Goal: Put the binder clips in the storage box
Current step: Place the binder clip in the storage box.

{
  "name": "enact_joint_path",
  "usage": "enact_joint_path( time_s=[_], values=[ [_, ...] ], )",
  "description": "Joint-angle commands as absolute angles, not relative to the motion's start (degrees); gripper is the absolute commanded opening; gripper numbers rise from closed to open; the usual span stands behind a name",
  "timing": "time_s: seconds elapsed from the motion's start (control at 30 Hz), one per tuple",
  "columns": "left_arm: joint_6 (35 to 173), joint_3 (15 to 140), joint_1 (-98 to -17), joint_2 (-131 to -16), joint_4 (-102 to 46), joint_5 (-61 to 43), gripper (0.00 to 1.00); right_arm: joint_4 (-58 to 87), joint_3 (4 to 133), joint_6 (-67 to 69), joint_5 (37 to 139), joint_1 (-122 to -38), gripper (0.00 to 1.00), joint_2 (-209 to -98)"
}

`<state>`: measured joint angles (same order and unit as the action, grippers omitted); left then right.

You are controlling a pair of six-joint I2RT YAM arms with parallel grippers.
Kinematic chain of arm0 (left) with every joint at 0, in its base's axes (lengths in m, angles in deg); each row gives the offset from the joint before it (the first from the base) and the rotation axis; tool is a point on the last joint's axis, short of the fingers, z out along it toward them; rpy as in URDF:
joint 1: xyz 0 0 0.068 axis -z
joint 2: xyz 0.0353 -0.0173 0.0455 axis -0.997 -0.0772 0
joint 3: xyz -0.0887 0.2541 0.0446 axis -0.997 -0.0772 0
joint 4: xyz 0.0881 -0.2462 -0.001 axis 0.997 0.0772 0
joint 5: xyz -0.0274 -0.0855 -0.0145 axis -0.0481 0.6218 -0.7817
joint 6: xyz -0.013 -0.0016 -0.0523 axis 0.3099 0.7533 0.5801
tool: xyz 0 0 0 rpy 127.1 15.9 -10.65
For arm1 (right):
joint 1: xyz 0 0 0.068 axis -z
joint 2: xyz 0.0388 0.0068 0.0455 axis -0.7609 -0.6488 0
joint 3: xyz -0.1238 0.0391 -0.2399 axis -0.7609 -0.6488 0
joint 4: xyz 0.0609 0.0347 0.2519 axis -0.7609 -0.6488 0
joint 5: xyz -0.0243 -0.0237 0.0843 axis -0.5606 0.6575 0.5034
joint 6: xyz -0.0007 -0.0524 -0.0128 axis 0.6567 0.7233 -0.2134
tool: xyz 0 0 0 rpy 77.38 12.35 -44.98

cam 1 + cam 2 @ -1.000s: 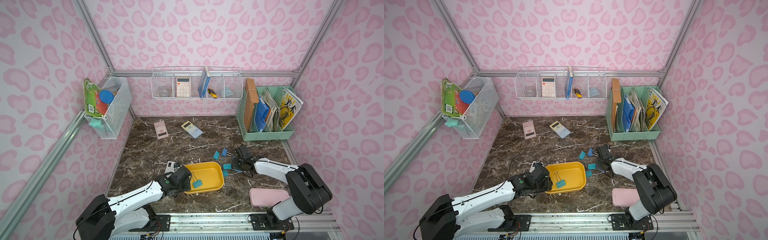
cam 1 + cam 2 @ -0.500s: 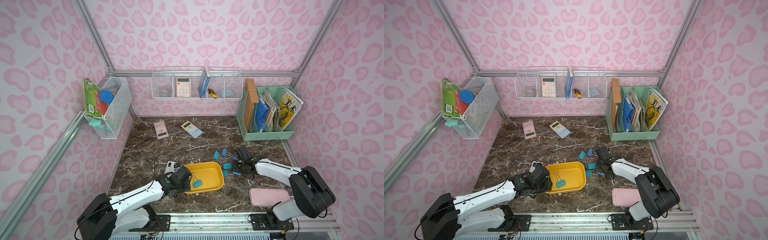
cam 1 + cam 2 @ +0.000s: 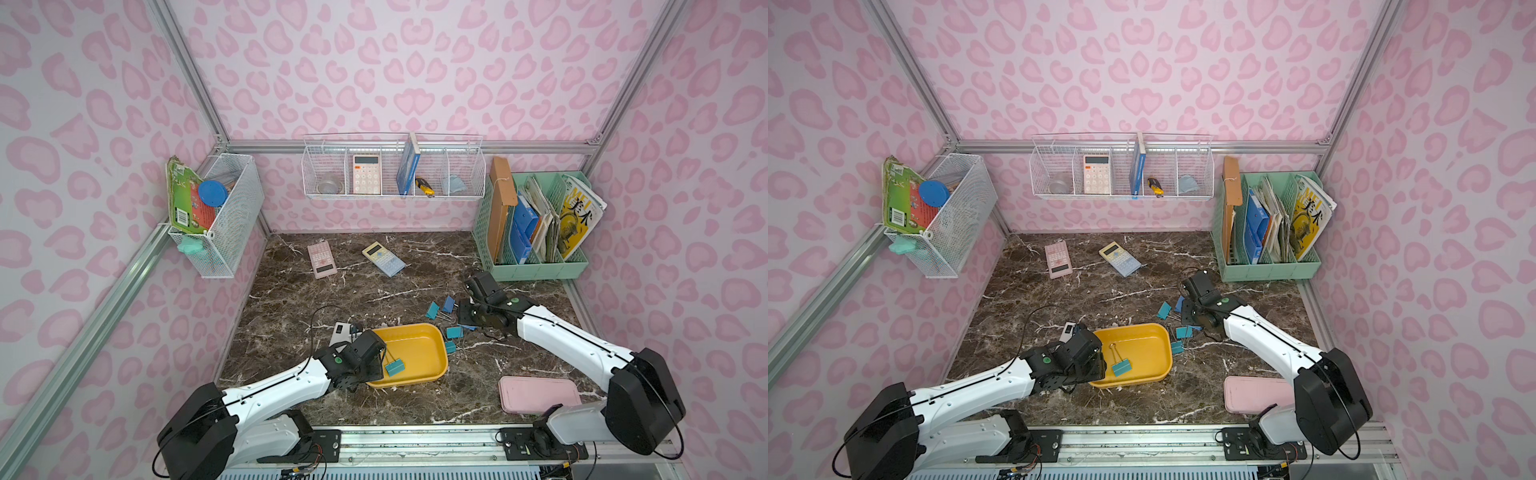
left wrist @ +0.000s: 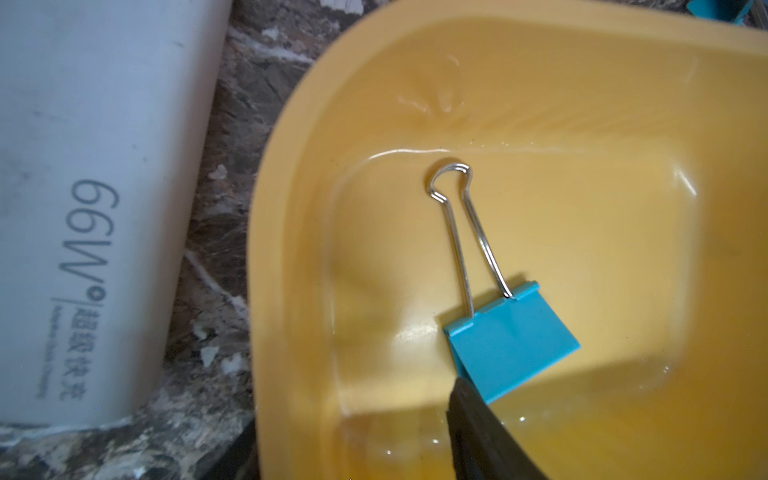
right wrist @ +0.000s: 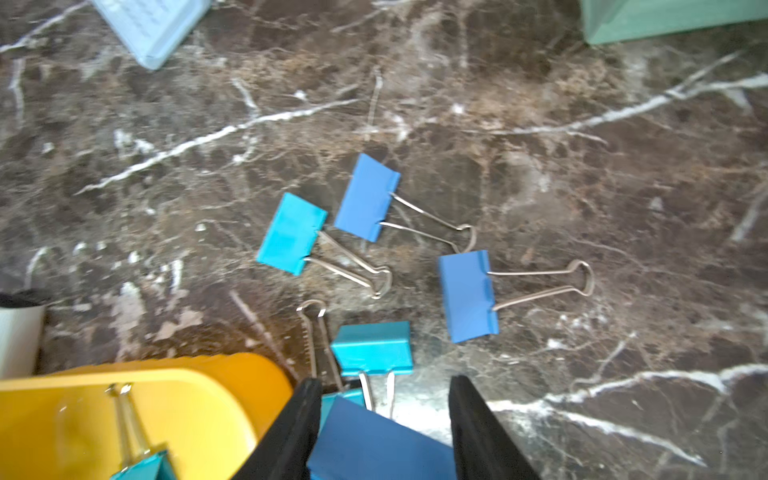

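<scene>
The yellow storage box [image 3: 415,329] [image 3: 1136,331] sits at the front middle of the marble table. One teal binder clip [image 3: 395,367] [image 4: 511,345] lies inside it. My left gripper [image 3: 376,365] [image 4: 347,411] is open and straddles the box's near-left wall, with one finger [image 4: 478,432] inside touching that clip. My right gripper [image 3: 465,320] [image 5: 384,382] is just right of the box, shut on a dark blue binder clip [image 5: 374,440]. Several more clips lie loose ahead of it: teal [image 5: 291,232], blue [image 5: 368,197], blue [image 5: 467,295] and teal [image 5: 372,349].
A white charger block [image 3: 340,332] [image 4: 83,208] lies against the box's left side. A flat pink box [image 3: 540,392] is at the front right. Two calculators [image 3: 322,259] [image 3: 383,258] lie further back, with a mint file organizer [image 3: 536,224] at back right. Wire baskets hang on the walls.
My right gripper has lifted well up from the table, taking the blue clip with it. The left arm and the clip in the box have not moved.
</scene>
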<state>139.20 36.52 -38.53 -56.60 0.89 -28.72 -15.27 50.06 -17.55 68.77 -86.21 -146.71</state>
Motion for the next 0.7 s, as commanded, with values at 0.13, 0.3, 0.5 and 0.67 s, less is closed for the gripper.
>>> enact_joint_path(
  time_s=[0.13,0.3,0.5,0.67],
  values=[
    [139.1,37.5,-38.5,-56.8,2.4,-29.4,0.60,-16.3,62.4,-17.6,71.5,-97.1,0.37,-155.1],
    [139.3,37.6,-38.6,-56.5,2.6,-29.4,0.60,-14.2,66.2,-18.2,72.8,-101.8,0.37,-163.3],
    [139.5,37.0,-38.6,-55.2,3.0,-30.1,0.60,-10.7,66.2,-19.0,73.3,-105.9,0.37,-168.2],
    [139.7,36.4,-38.6,-55.5,2.8,-30.1,0.60,-9.1,66.4,-19.2,73.1,-108.1,0.38,-172.5]
  ],
)
